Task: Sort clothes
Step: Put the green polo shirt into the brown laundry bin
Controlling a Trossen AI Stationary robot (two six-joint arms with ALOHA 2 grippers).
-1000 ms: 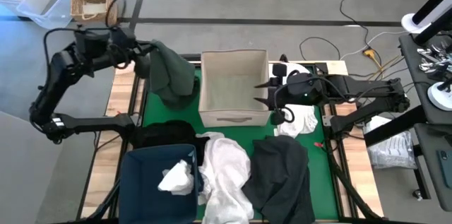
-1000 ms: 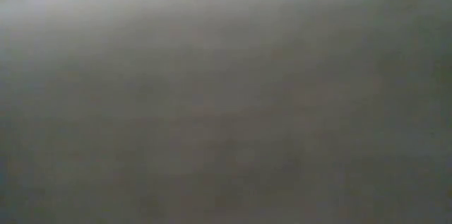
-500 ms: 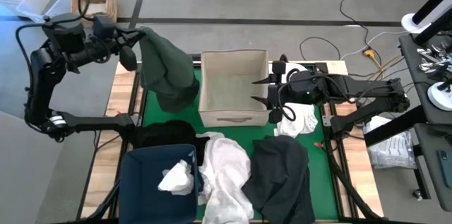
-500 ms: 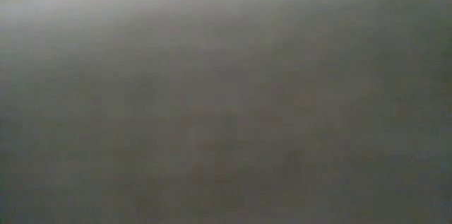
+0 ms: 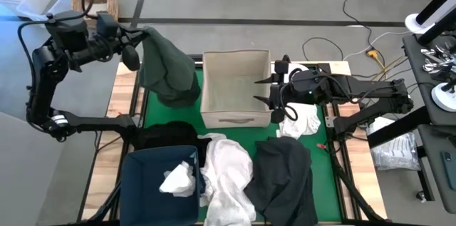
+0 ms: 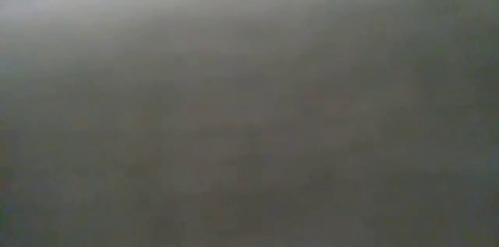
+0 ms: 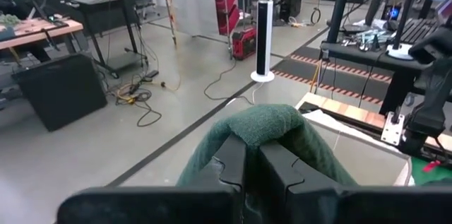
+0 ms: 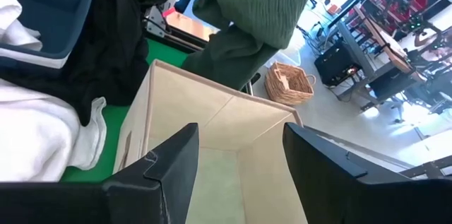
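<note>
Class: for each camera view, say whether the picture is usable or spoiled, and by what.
High view: evenly lit and sharp, the dark green garment readable. Low view: a featureless grey blur, nothing can be made out. Left wrist view: clear, the room behind bright. Right wrist view: clear, with the beige fabric box close and steeply angled.

The low view is one grey blur from edge to edge, and nothing on the table or of the arms can be made out in it. In the high view the white garment (image 5: 228, 180), the charcoal garment (image 5: 285, 180) and the navy bin (image 5: 142, 183) run off the near edge of the picture, and the black garment (image 5: 164, 135) lies partly hidden behind the bin's far rim. In the left wrist view the green garment (image 7: 265, 128) is covered lower down by the left gripper (image 7: 251, 164), so its hanging length cannot be seen there.
</note>
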